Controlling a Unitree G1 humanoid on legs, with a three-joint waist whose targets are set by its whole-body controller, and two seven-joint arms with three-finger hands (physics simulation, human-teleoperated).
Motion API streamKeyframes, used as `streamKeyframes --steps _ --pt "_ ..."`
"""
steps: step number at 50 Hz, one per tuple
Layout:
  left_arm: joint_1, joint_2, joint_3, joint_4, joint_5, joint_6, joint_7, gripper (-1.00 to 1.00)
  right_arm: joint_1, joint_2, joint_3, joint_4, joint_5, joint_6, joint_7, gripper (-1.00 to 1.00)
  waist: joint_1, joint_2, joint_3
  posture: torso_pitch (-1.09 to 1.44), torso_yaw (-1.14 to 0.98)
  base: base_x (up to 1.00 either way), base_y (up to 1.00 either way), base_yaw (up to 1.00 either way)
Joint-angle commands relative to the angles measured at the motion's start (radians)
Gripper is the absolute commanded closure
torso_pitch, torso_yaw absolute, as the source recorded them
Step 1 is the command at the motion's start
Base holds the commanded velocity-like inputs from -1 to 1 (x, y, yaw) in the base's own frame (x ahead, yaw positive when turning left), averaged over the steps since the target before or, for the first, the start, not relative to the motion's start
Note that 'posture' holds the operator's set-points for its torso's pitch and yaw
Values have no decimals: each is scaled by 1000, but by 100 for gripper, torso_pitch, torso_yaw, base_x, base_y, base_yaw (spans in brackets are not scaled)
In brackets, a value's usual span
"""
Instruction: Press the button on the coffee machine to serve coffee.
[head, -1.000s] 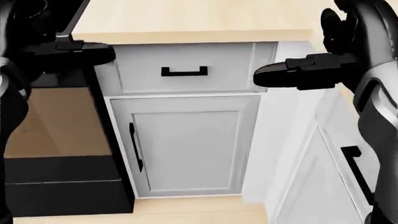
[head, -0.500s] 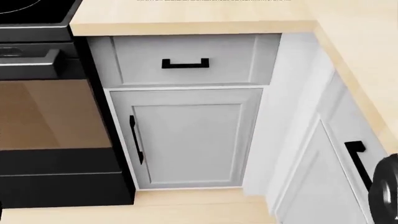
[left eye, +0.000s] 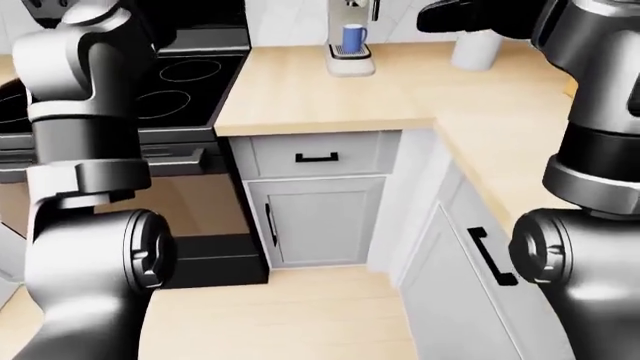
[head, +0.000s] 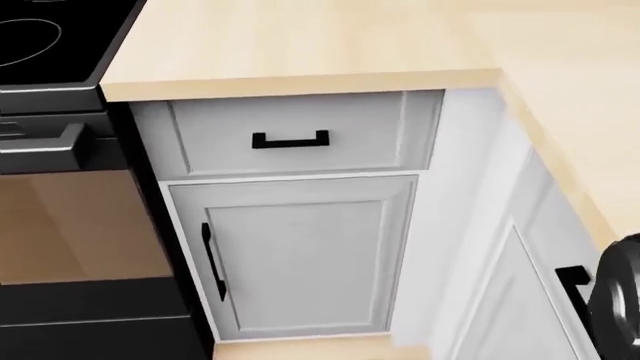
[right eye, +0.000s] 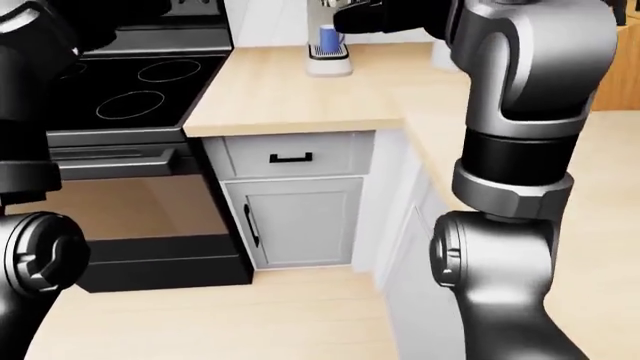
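Note:
The coffee machine (left eye: 350, 45) stands at the top of the left-eye view on the light wood counter (left eye: 330, 97), with a blue mug (left eye: 354, 36) on its tray. Its upper part and the button are cut off by the view's top edge. My right hand (left eye: 430, 16) is raised at the machine's height, just to the right of it, with fingers stretched toward it and holding nothing. In the right-eye view the hand (right eye: 350, 15) overlaps the machine's top. My left arm (left eye: 90, 112) is raised at the left, and its hand is partly in view.
A black stove (left eye: 180, 82) with an oven door sits left of the counter. White cabinets fill the corner below, with a drawer (head: 290, 139) and a door (head: 290, 255). A white canister (left eye: 478, 49) stands right of the machine. The floor (left eye: 280, 315) is wood.
Both hands have risen out of the head view since one second ago. The whole head picture has shifted downward since half a second ago, so the camera has moved.

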Motion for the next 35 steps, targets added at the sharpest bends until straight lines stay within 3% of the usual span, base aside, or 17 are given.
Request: streamKeyframes --steps 1,5,7,8,9,10,11,13,18,20,22,23,27,35 --pt "-52 5 -2 -48 -8 -38 -7 -100 -39 -21 -24 -33 -13 -34 -9 -100 -9 4 -35 0 0 20 0 0" --pt "-55 4 -3 -48 -9 -36 -6 -100 -46 -21 -22 -28 -15 -32 -6 -100 2 -37 -24 0 0 20 0 0" --pt "-53 4 -2 -39 -9 -47 -9 -100 -47 -19 -22 -31 -16 -29 -7 -100 10 -80 -33 0 0 19 0 0" --pt "-54 4 -3 -36 -8 -49 -10 -100 -46 -20 -23 -30 -17 -31 -6 -100 12 -117 -45 0 0 20 0 0" --pt "-57 5 -3 -32 -7 -49 -10 -100 -47 -19 -23 -29 -17 -31 -6 -100 6 -75 -32 0 0 20 0 0" --pt "-60 5 -4 -33 -8 -48 -11 -100 -48 -18 -22 -29 -18 -31 -7 -100 11 -102 -30 0 0 20 0 0" --pt "-57 5 -3 -31 -7 -52 -12 -100 -47 -17 -23 -28 -18 -32 -6 -100 7 -100 -29 0 0 20 0 0" --pt "-54 7 -3 -33 -7 -51 -12 -100 -45 -17 -24 -28 -18 -34 -6 -100 4 -85 -37 0 0 20 0 0" --pt "-56 6 -1 -38 -10 -45 -8 -100 -50 -14 -20 -23 -21 -33 -5 -100 -1 -36 -19 0 0 20 0 0" --pt "-56 7 0 -42 -12 -42 -7 -100 -57 -15 -19 -21 -22 -30 -4 -100 -8 -2 -28 0 0 16 0 0" --pt "-54 8 1 -54 -15 -32 -2 -100 -50 -14 -21 -26 -22 -29 -3 -100 -16 59 -42 0 0 10 0 0" --pt "-49 8 0 -55 -14 -36 -4 -100 -48 -13 -22 -26 -23 -30 -5 -100 -12 20 -22 0 0 4 0 0" --pt "-52 7 -1 -52 -15 -37 -3 -100 -59 -16 -21 -23 -23 -25 -3 -100 -13 -20 -17 0 0 4 0 0" --pt "-55 6 -2 -42 -15 -45 -4 -100 -54 -11 -22 -18 -24 -32 -4 -100 -10 -35 -22 0 0 2 0 0"
